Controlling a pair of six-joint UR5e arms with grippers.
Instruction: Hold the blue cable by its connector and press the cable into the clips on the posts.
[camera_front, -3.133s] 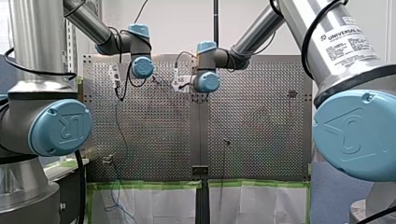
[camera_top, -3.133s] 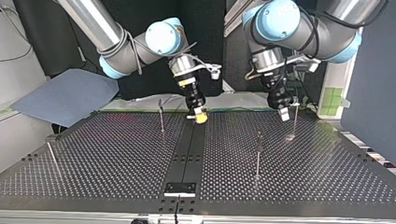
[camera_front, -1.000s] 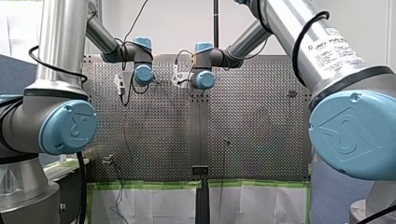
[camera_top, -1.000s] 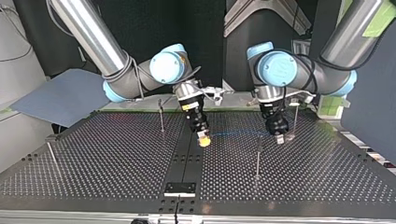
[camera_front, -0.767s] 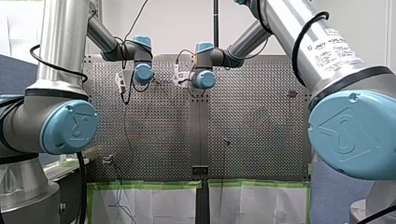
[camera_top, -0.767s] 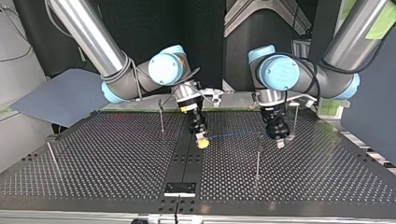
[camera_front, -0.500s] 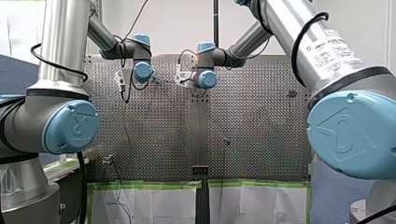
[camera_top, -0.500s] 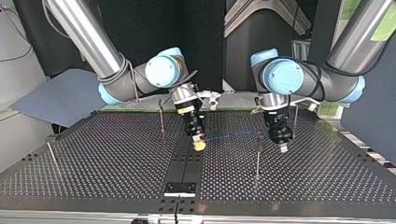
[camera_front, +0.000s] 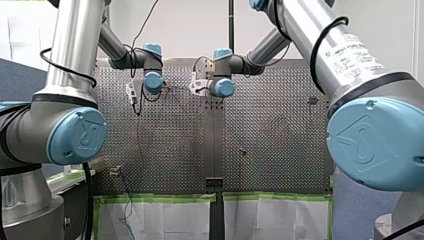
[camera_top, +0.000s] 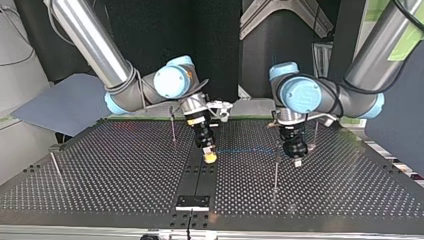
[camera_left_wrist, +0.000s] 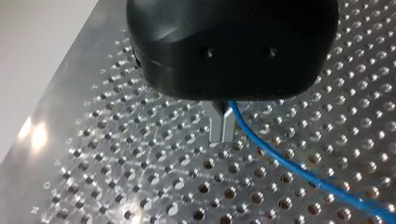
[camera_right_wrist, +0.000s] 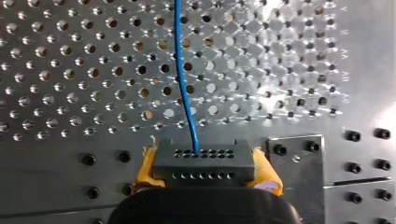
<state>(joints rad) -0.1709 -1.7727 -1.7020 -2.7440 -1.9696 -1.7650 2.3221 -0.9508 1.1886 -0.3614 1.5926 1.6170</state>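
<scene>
Only at the wrists: yellow pads (camera_right_wrist: 145, 168) of my right gripper (camera_right_wrist: 205, 158) clamped on the dark connector (camera_right_wrist: 204, 169), blue cable (camera_right_wrist: 183, 79) leading ahead; my left gripper (camera_left_wrist: 222, 128) pinching that cable. Across the top view, cable taut between both, now nearer the post (camera_top: 275, 165) than before.

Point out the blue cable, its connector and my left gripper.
blue cable (camera_right_wrist: 184, 93), right wrist view, middle of the strand.
connector (camera_right_wrist: 204, 163), right wrist view, centre of its dark face.
left gripper (camera_left_wrist: 222, 135), left wrist view, midway between its fingertips.
</scene>
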